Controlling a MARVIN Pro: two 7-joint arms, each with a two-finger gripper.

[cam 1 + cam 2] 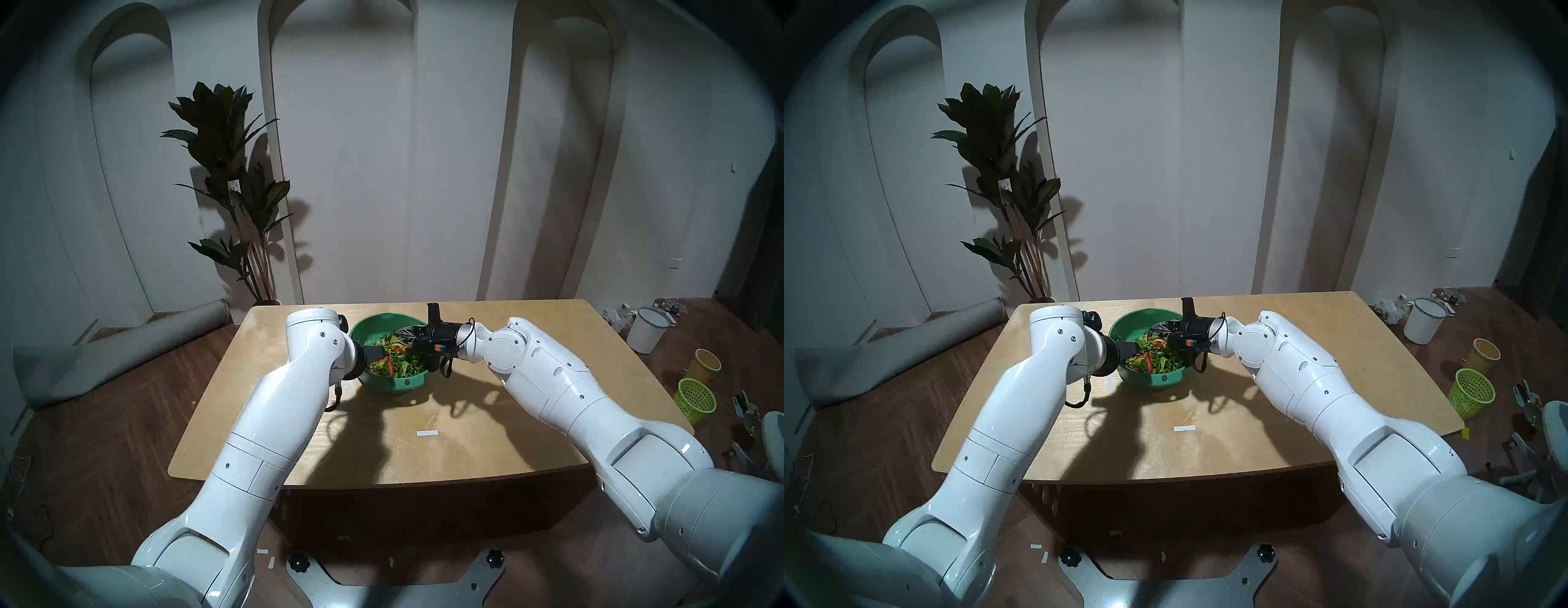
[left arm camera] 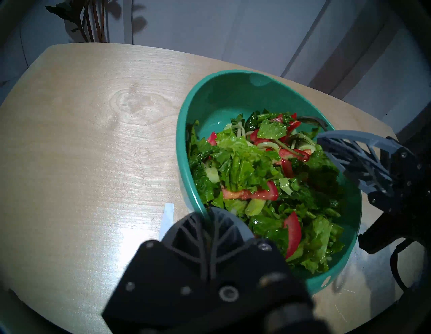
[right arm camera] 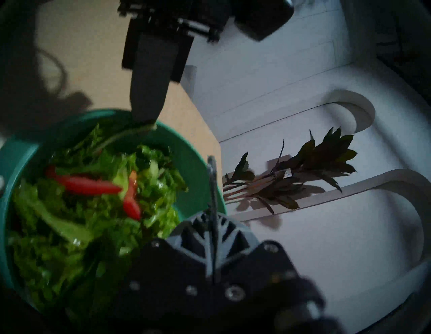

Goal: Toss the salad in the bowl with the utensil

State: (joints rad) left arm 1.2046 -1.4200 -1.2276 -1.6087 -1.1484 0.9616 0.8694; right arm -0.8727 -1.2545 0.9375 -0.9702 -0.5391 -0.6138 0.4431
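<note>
The teal bowl stands mid-table, far side, filled with salad of green leaves and red strips. My left gripper reaches in from the left and is shut on the bowl's left rim. In the left wrist view that rim runs in between the closed fingers. My right gripper comes in from the right, above the salad, shut on the utensil. The utensil shows as a thin metal strip sticking out past the fingertips. Its bowl end is not clearly visible.
The wooden table carries a white tape strip near its middle. A potted plant stands behind the far left corner, with a rolled mat on the floor at left. On the floor at right are a white bucket, a yellow cup and a lime basket.
</note>
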